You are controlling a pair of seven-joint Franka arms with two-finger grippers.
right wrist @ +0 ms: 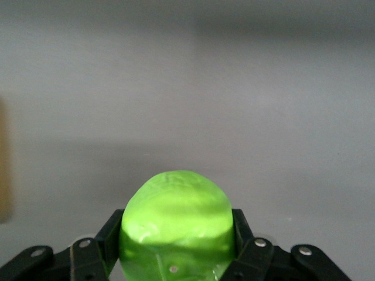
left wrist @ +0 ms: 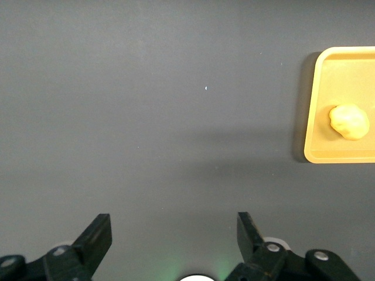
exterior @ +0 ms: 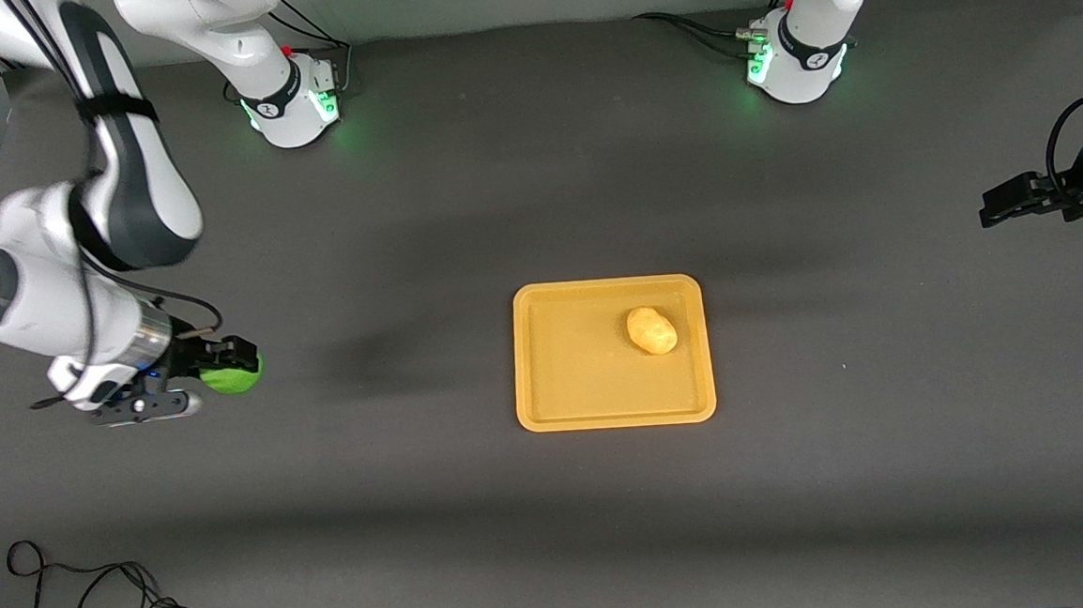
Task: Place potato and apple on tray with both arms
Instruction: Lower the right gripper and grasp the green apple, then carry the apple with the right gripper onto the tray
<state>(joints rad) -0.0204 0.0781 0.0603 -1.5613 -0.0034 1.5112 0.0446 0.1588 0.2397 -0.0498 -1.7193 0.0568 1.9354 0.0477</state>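
Note:
The yellow-tan potato (exterior: 651, 329) lies in the yellow-orange tray (exterior: 548, 407) at mid-table, toward the tray's left-arm end. My right gripper (exterior: 230, 361) is shut on the bright-green apple (exterior: 237, 375), over the bare table toward the right arm's end, well clear of the tray. In the right wrist view the apple (right wrist: 176, 213) fills the space between the fingers (right wrist: 246, 234). My left gripper (exterior: 1001, 208) is open and empty at the left arm's end of the table, where it waits. Its wrist view shows the spread fingers (left wrist: 96, 237), the tray (left wrist: 313, 105) and the potato (left wrist: 349, 122).
Dark grey table mat all round the tray. A loose black cable (exterior: 99, 594) lies at the near edge toward the right arm's end. The two green-lit bases (exterior: 294, 103) (exterior: 795, 63) stand along the far edge.

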